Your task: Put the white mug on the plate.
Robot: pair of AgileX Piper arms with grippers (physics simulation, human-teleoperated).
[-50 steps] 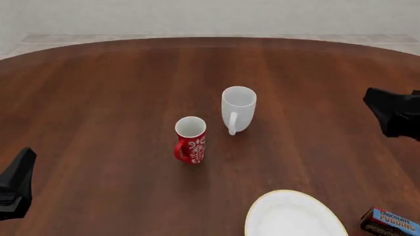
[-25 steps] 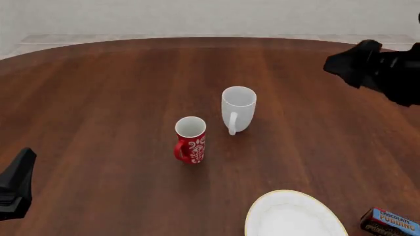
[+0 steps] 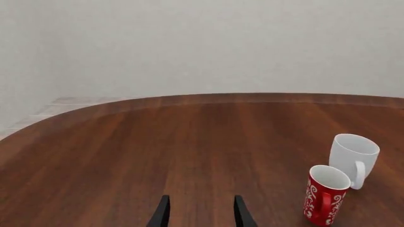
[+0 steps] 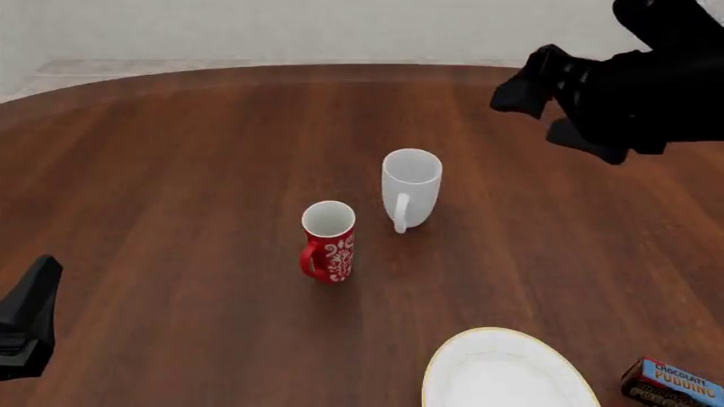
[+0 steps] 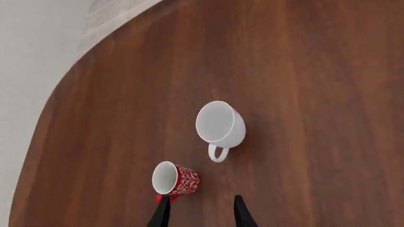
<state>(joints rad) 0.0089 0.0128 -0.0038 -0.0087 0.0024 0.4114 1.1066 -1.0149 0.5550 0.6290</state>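
Note:
The white mug stands upright mid-table, its handle facing the near side. Close to its near left is the red mug. The plate, white with a thin gold rim, lies bare at the near edge, partly cut off. My right gripper hovers high, to the far right of the white mug, and is open and empty. Looking down from it I see the white mug, the red mug and the open gripper. At the near left my left gripper is low, open and empty, with the white mug ahead of it.
A chocolate pudding box lies at the near right corner beside the plate. The red mug stands just in front of the white one in the left wrist view. The round brown table stretches back to a pale wall.
My right arm has risen and swung leftward toward the far side, from the right edge to above and right of the white mug. The left arm and both mugs have not moved.

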